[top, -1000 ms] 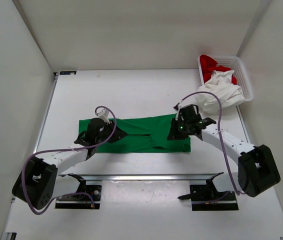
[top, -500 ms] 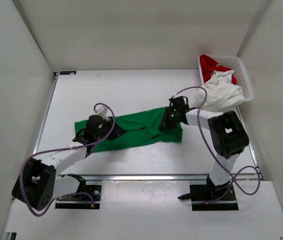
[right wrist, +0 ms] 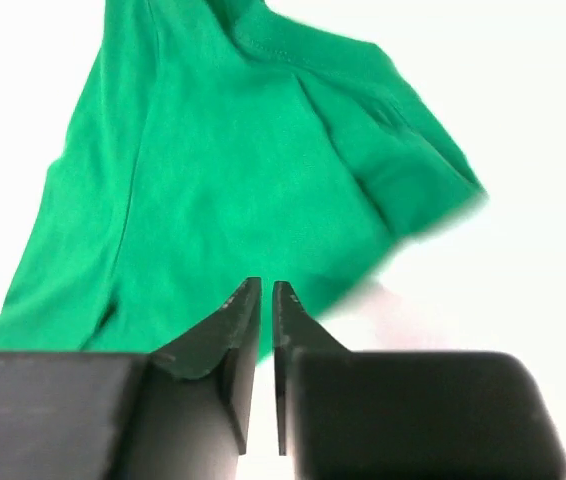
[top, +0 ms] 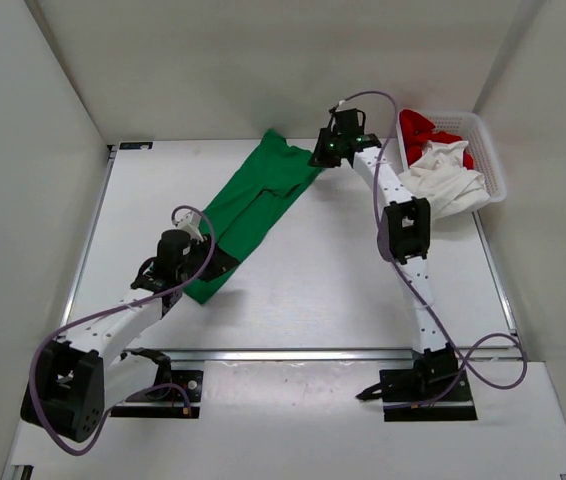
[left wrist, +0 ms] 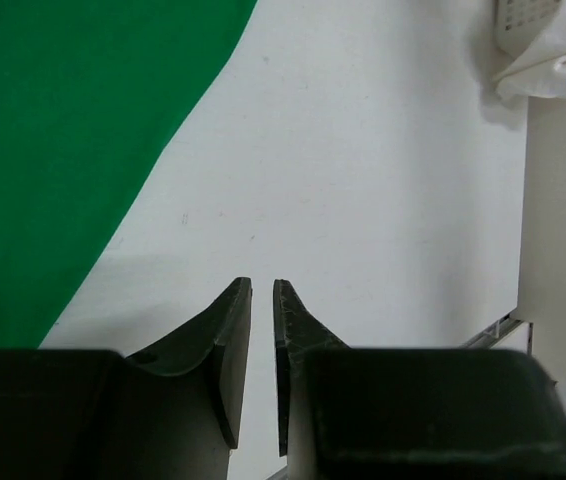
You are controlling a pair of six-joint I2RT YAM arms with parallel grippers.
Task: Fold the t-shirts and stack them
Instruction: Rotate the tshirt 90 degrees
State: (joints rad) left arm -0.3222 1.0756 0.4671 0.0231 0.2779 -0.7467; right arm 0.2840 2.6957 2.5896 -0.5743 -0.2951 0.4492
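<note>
The green t-shirt (top: 253, 200) lies stretched diagonally from the far middle of the table towards my left arm. It also shows in the left wrist view (left wrist: 63, 150) and the right wrist view (right wrist: 213, 180). My right gripper (top: 318, 160) (right wrist: 267, 287) is at full reach by the back wall, shut on the shirt's far right edge. My left gripper (top: 218, 266) (left wrist: 262, 285) is partly open and empty over bare table beside the shirt's near end. The white t-shirt (top: 448, 180) (left wrist: 553, 50) spills out of the basket over the red t-shirt (top: 425, 128).
A white mesh basket (top: 493, 160) stands at the far right corner. White walls close in the table at the back and both sides. A metal rail (top: 283, 355) runs along the near edge in front of the arm bases.
My right arm has swung from the table's middle to the far edge, pulling the green shirt's right end with it. The shirt has turned from lying across to diagonal. My left gripper moved slightly.
</note>
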